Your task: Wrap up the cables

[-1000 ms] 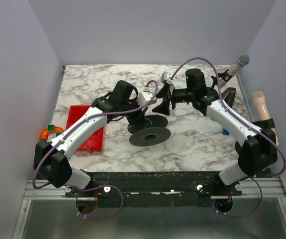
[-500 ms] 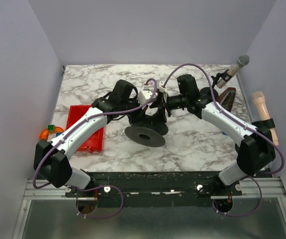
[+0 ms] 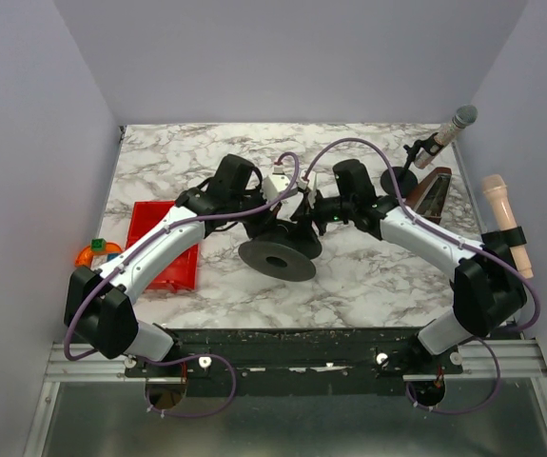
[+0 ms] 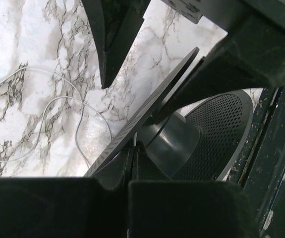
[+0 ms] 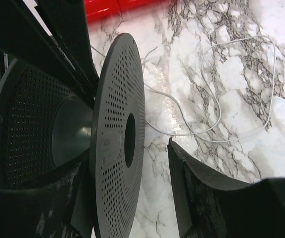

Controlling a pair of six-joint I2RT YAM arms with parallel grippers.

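Note:
A black cable spool (image 3: 276, 257) with two perforated flanges hangs tilted above the marble table (image 3: 368, 276) at mid-table. My left gripper (image 3: 275, 211) is shut between the two flanges, with the spool's hub (image 4: 174, 144) just beyond its fingers. My right gripper (image 3: 308, 213) is open, its fingers (image 5: 201, 193) either side of one flange (image 5: 117, 144) without closing on it. A thin white cable (image 5: 216, 116) lies loose in loops on the marble behind the spool; it also shows in the left wrist view (image 4: 58, 101).
A red tray (image 3: 164, 246) lies at the left, with an orange toy (image 3: 92, 253) beside it. A microphone (image 3: 452, 126), a dark wedge-shaped block (image 3: 435, 186) and a beige flashlight (image 3: 501, 205) stand at the back right.
My right gripper has moved left and down to the spool, its open fingers now straddling a flange. The spool has shifted left and tipped up in my left gripper's hold.

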